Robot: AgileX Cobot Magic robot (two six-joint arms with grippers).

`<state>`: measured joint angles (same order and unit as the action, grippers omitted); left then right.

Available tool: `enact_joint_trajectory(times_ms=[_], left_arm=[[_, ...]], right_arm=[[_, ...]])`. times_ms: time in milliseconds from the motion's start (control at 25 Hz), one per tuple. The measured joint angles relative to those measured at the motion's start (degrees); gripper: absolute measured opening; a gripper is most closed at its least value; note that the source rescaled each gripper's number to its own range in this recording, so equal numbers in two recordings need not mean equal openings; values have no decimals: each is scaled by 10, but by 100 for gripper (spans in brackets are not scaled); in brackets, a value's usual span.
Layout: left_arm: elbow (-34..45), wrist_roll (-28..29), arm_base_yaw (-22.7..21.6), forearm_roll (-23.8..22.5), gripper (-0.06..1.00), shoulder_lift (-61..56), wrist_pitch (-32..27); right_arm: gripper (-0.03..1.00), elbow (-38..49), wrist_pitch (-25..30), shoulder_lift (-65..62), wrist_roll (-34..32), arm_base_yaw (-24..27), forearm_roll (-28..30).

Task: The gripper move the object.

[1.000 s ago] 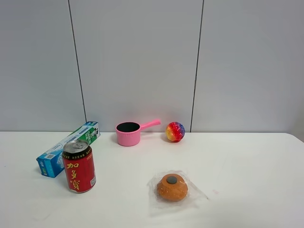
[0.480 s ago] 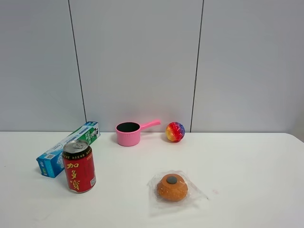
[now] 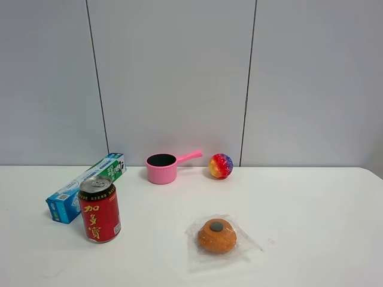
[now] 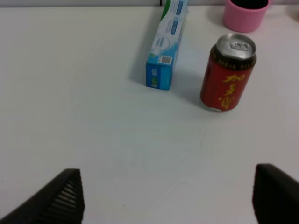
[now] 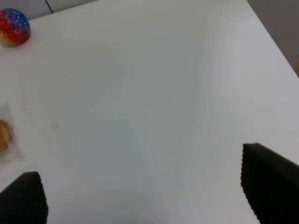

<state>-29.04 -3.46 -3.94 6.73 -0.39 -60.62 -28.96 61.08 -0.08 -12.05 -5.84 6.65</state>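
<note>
The toothpaste box, teal-blue and green, lies flat on the white table at the far left, running diagonally toward the back wall. It also shows in the left wrist view, lying lengthwise away from the gripper. My left gripper is open over bare table, well short of the box, with only its two black fingertips showing. My right gripper is open over the right side of the table, far from the box. Neither gripper shows in the exterior high view.
A red drink can stands right in front of the box. A pink pot and a rainbow ball sit by the back wall. A wrapped bun lies front centre. The table's right edge is near.
</note>
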Motion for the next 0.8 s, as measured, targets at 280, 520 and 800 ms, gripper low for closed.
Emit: enact_joint_trajectory(times_ms=[280, 520, 800], left_arm=[[0, 0, 0, 0, 100, 0, 0], [0, 0, 0, 0, 100, 0, 0], [0, 0, 0, 0, 100, 0, 0]], right_arm=[[72, 0, 0, 0, 1, 0, -4], [77, 0, 0, 0, 1, 0, -4], [77, 0, 0, 0, 1, 0, -4]])
